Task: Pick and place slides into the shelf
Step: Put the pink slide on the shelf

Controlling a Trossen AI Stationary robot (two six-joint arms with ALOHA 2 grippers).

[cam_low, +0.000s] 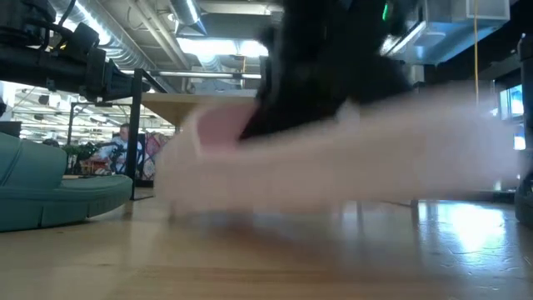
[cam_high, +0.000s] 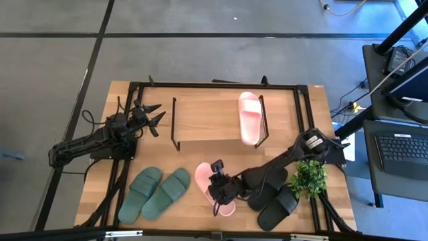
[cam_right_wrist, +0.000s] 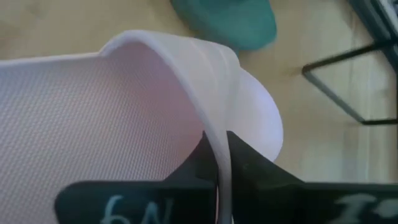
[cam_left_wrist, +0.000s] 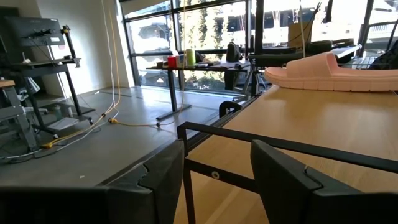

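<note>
Right gripper [cam_high: 219, 189] pinching strap of pale pink rubber slide [cam_right_wrist: 155, 118] | left gripper [cam_high: 155, 115] spread beside light wooden shelf [cam_high: 207, 117]

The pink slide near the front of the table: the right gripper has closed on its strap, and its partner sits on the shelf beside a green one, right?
Not quite. The other pink slide lies alone on the shelf; the high view shows both green slides on the table. The right gripper does pinch the strap of the pink slide.

Two dark, jointed, cabled arms [cam_high: 93, 142]
</note>
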